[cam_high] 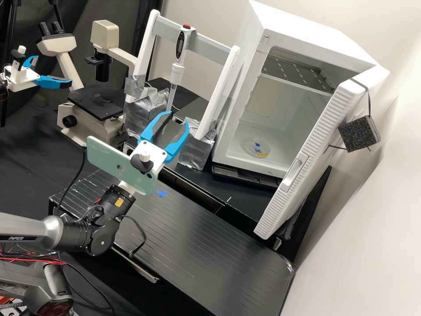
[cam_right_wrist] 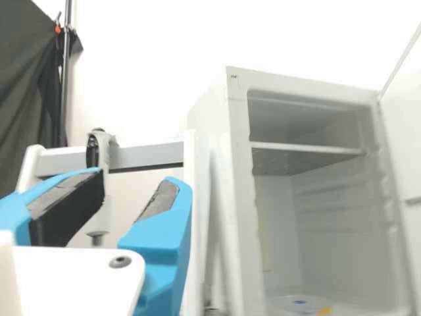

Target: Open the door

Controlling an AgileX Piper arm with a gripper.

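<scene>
High view: so from my end, the white cabinet (cam_high: 240, 127) is standing wide open, with its door (cam_high: 313, 151) swung well out from the opening. The door's handle (cam_high: 294, 172) is on the edge farthest from the cabinet's hinge side, and a black speckled block (cam_high: 358, 134) sits against the door's outer face. My gripper (cam_high: 178, 118) is well apart from the cabinet, over by the rack next to it, fingers spread with a clear gap. That white rack (cam_high: 144, 48) stands beside the cabinet and has a pipette (cam_high: 176, 73) in it. The microscope (cam_high: 97, 103) is on the same side of the cabinet, just farther out. There's a round dish (cam_high: 256, 147) on the cabinet floor.

Wrist view: the gripper (cam_right_wrist: 135, 181) has its dark pads (cam_right_wrist: 72, 204) apart here too, beside the cabinet. I'm looking into the cabinet, and a shelf (cam_right_wrist: 306, 150) crosses its inside, above the dish.
</scene>
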